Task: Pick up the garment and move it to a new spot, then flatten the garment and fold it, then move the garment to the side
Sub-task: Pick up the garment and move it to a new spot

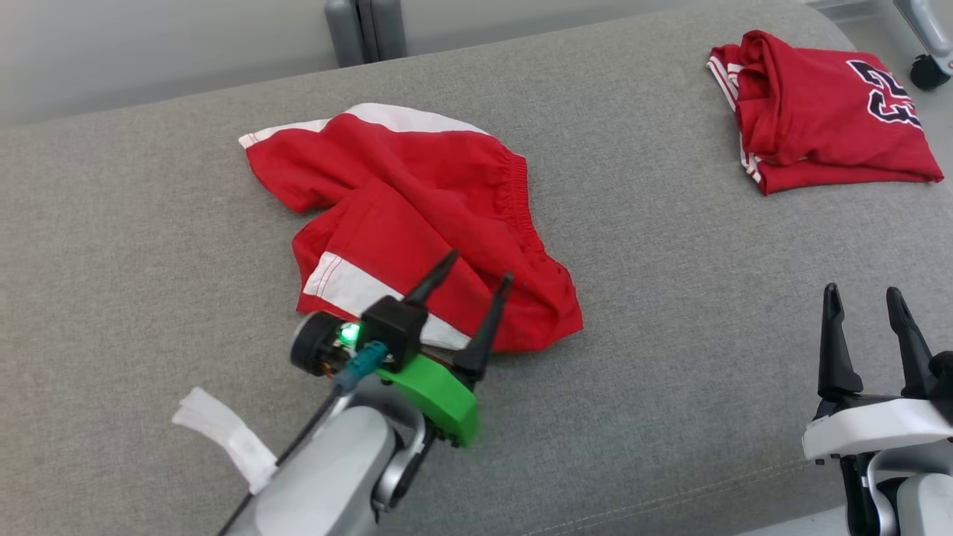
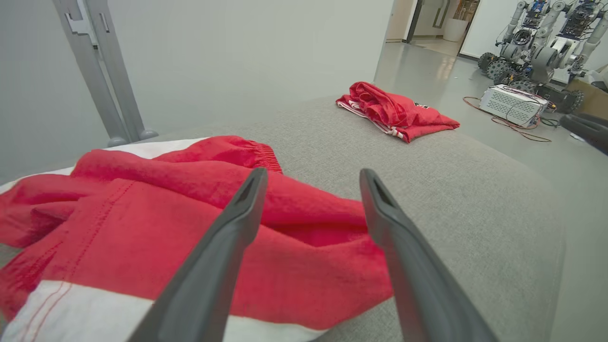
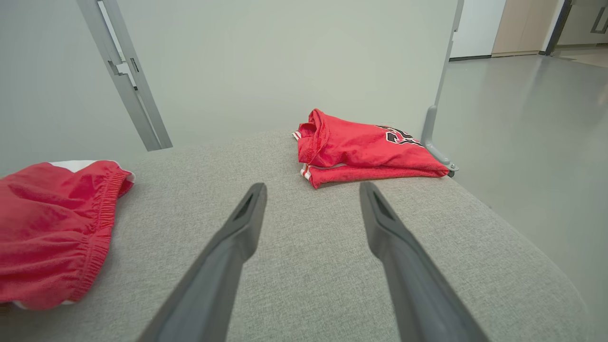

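Along the bottom right of the head view runs the near edge of the grey woven-fabric padded surface (image 1: pixel 670 298), with a stitched seam just inside it. The right claw (image 1: pixel 862 289) stands at the lower right with its two dark fingers apart and nothing between them. In the right wrist view, the right claw (image 3: pixel 312 185) points over bare grey weave (image 3: pixel 308 285).

At the lower centre of the head view, the left claw (image 1: pixel 481 266) is spread wide and grips nothing. Its tips are over the near hem of the crumpled red fabric shorts with white side stripes (image 1: pixel 417 201). In the left wrist view, the left claw (image 2: pixel 313 171) straddles a red fold of the shorts (image 2: pixel 142 228). I cannot tell whether the fingers touch the cloth.

The shorts lie in a loose heap at the centre of the head view, with the elastic waistband toward the right. Wide bare fabric lies on both sides of them, and a narrower bare band lies beyond them up to the far edge, which slants across the top of the frame.

A folded red fabric jersey with dark numerals (image 1: pixel 819 112) sits at the upper right, well apart from the shorts and close to the rounded far corner, where the surface drops to a glossy grey floor (image 3: pixel 546 118).
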### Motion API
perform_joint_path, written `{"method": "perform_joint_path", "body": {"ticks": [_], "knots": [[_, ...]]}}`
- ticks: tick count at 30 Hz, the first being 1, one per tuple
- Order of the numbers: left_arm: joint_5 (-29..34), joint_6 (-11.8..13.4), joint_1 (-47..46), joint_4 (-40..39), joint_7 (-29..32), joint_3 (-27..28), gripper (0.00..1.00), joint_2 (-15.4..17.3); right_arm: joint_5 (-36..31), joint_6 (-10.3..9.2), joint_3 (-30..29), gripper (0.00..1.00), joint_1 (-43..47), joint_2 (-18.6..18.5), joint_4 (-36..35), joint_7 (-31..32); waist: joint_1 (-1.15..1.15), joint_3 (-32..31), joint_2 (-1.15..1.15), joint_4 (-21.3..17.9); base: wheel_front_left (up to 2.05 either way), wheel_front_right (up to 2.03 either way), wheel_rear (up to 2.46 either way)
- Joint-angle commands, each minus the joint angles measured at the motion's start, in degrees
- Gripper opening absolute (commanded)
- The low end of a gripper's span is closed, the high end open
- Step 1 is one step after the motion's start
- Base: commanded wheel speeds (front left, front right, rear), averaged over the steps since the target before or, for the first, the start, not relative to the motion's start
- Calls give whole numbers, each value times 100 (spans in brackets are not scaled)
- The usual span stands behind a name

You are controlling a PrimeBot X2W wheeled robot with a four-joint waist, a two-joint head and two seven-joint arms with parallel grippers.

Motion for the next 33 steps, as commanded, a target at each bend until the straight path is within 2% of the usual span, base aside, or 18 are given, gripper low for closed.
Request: {"method": "perform_joint_path", "body": {"ticks": [1,8,15,18,28,29,30,31,33], "knots": [[-13,90,-71,-27,-75,146,100,187,2,-12,21,100,52,-13,10,3,0,-71,0,52,0,0,0],[-152,324,-37,5,-195,781,100,861,29,-12,115,100,56,-46,-27,26,0,-41,0,61,0,0,0],[-273,243,-83,476,-196,1051,100,1254,69,-12,202,100,-80,-78,1,40,0,160,0,-73,0,0,0],[-292,143,-134,721,-183,1025,100,1294,72,-12,213,100,-109,-87,11,37,0,243,0,-132,0,0,0],[-375,-166,-382,1651,-209,892,100,1041,75,-12,283,100,-238,-105,49,2,0,447,0,-273,0,0,0],[-395,-199,-412,1739,-217,895,48,990,76,-12,280,100,-236,-109,57,-6,0,455,0,-278,0,0,0],[-397,-222,-450,1799,-222,894,7,966,78,-12,276,100,-236,-112,61,-12,0,464,0,-278,0,0,0],[-386,-244,-490,1865,-239,887,0,947,78,-12,267,100,-243,-113,65,-20,0,471,0,-276,0,0,0],[-383,-275,-526,1999,-262,884,0,904,64,-12,240,100,-244,-111,69,-27,0,472,0,-258,0,0,0]]}}
